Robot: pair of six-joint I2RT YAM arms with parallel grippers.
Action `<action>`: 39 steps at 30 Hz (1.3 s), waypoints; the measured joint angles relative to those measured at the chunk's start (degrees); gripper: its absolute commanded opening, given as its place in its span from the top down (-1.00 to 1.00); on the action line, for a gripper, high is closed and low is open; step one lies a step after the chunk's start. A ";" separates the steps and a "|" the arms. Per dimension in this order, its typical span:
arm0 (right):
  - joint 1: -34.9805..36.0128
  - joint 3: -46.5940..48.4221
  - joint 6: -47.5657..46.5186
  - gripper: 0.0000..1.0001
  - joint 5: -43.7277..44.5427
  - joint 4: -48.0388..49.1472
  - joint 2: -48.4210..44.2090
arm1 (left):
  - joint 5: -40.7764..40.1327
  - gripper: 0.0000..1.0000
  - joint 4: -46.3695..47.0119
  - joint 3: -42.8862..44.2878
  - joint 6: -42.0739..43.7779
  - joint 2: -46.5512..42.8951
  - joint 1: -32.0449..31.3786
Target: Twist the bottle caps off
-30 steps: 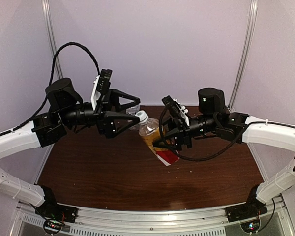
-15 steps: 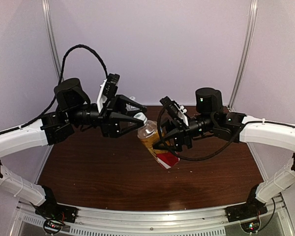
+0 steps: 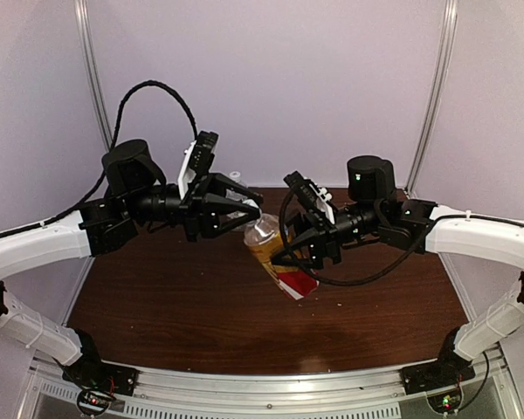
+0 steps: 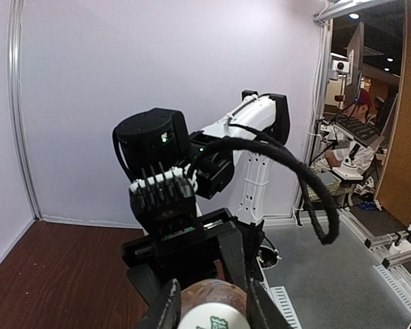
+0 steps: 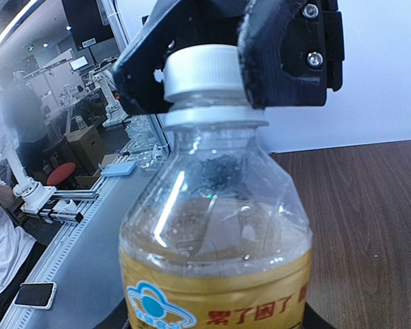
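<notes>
My right gripper [image 3: 286, 251] is shut on the amber-brown bottle [image 3: 269, 255] with the red-white label and holds it tilted above the table, neck toward the left. Its white bottle cap [image 5: 202, 71] sits between the black fingers [image 5: 282, 60] of my left gripper [image 3: 250, 218], which is shut on it. In the left wrist view the cap [image 4: 212, 319] fills the gap between the two fingers [image 4: 166, 310]. The second bottle [image 3: 236, 194], clear, stands upright behind the left gripper, mostly hidden, with its white cap [image 3: 235, 178] showing.
The dark wooden table [image 3: 183, 305] lies below both arms. White walls and metal frame posts [image 3: 94, 70] close the back and sides. A black cable [image 3: 153, 87] loops above the left arm.
My left gripper has moved right onto the bottle's neck and closed from wide open onto the cap. The right gripper and the bottle have hardly moved.
</notes>
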 measured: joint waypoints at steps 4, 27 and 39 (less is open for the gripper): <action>0.04 0.00 -0.35 -0.03 0.85 0.00 -0.02 | -0.35 0.49 0.00 0.00 -0.44 0.00 0.07; 0.68 0.59 -3.98 -0.05 30.42 -3.26 -1.09 | -39.43 0.14 -4.22 -0.98 -14.60 -0.81 -4.42; 0.35 0.59 -3.96 -0.05 31.91 -4.74 -1.09 | -41.51 -0.45 -5.11 -0.59 -12.37 -1.62 -4.44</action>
